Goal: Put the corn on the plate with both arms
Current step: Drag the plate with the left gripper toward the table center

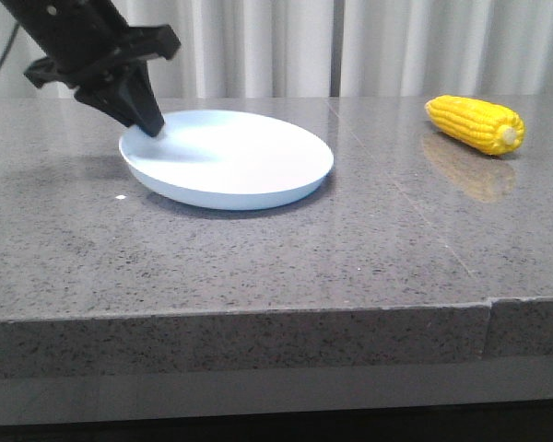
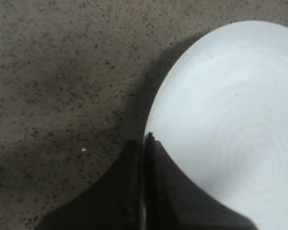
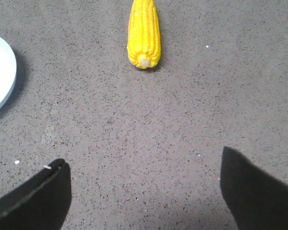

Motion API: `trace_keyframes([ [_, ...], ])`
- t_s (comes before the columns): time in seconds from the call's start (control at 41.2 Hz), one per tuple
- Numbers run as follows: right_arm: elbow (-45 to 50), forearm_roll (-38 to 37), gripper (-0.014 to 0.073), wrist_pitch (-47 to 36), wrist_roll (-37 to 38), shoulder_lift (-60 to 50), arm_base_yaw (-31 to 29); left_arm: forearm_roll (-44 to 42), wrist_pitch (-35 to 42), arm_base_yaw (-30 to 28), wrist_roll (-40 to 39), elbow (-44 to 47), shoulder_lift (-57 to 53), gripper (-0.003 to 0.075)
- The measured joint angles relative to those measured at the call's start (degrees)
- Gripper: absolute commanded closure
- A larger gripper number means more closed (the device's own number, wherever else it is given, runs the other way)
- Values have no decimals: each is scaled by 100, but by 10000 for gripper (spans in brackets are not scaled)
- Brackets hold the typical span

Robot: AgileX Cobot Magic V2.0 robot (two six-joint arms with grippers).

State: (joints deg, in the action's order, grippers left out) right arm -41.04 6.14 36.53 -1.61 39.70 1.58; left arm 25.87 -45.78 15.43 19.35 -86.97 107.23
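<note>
The bright yellow, kernel-rowed corn cob (image 1: 476, 123) lies on its side near the far right edge of the grey speckled stone tabletop (image 1: 286, 267), well apart from the round, shallow, pale blue-white glossy plate (image 1: 229, 161), which sits toward the far left. The left tool (image 1: 152, 122) is pinched closed on the plate's far-left rim. The right tool (image 3: 144, 189) hangs spread wide and empty, facing the cob's pale stub. Nothing is on the plate, so picking up and placing the corn remains entirely undone.
</note>
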Motion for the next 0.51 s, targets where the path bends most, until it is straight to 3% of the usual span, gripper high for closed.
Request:
trace_keyframes([
  [0.267,0,0,-59,0,0,0,0,-72,22,11,0,-4,78,294],
  [0.34,0,0,-59,0,0,0,0,-129,26,11,0,-13,66,253],
  [0.51,0,0,-59,0,0,0,0,-469,26,90,0,-13,-260,259],
])
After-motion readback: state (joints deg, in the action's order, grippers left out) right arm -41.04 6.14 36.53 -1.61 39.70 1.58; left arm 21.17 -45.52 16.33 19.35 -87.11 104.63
